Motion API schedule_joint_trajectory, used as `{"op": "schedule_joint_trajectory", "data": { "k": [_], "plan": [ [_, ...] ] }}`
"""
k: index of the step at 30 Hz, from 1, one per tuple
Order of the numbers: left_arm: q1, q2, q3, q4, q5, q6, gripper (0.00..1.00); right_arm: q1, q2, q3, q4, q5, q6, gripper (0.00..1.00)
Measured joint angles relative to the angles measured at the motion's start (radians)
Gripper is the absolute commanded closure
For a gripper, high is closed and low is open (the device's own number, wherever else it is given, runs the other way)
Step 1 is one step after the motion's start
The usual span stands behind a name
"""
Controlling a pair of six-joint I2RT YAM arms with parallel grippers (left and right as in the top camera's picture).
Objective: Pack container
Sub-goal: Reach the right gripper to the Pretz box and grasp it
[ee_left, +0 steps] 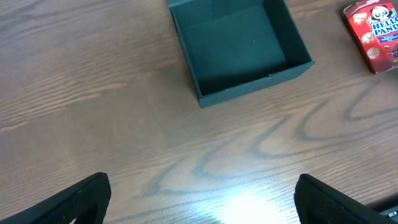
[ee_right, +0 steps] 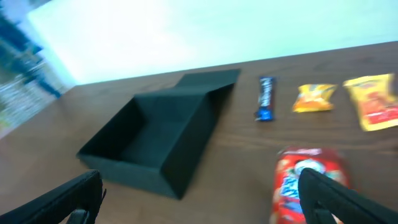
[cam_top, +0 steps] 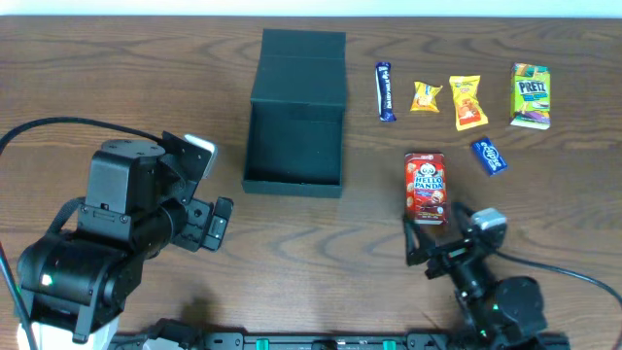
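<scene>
Both arms sit at the near edge: left gripper (cam_top: 209,222) and right gripper (cam_top: 439,243) are spread wide, nothing in either. Just past the right one is the red snack box (cam_top: 426,187). Mid-table sits the container (cam_top: 292,183), lid flapped back, empty inside. Looks like light, stiff cardboard that'd skate on the wood, so I'd pinch a side wall at the rim. More snack packs (cam_top: 468,102) lie farther back on the right.

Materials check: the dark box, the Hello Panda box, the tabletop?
Dark box: looks like matte cardboard; no glare, folded flap lid.
Hello Panda box: probably printed cardboard; crisp edges, full-colour print.
Tabletop: wood grain with a sheen under the light; solid wood, veneer or laminate, cannot tell.
</scene>
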Motion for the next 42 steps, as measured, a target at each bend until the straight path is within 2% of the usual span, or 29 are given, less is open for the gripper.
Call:
{"op": "schedule_joint_trajectory", "data": {
  "k": [4,24,42],
  "plan": [
    [0.000,0.000,0.000,0.000,0.000,0.000,0.05,-0.111,0.153,0.143,-0.043,0.004,-0.031,0.01],
    [0.000,0.002,-0.001,0.000,0.000,0.000,0.05,-0.546,1.206,0.848,-0.255,0.010,-0.259,0.01],
    [0.000,0.002,-0.001,0.000,0.000,0.000,0.05,-0.722,1.791,1.249,-0.289,0.003,-0.422,0.01]
  ]
}}
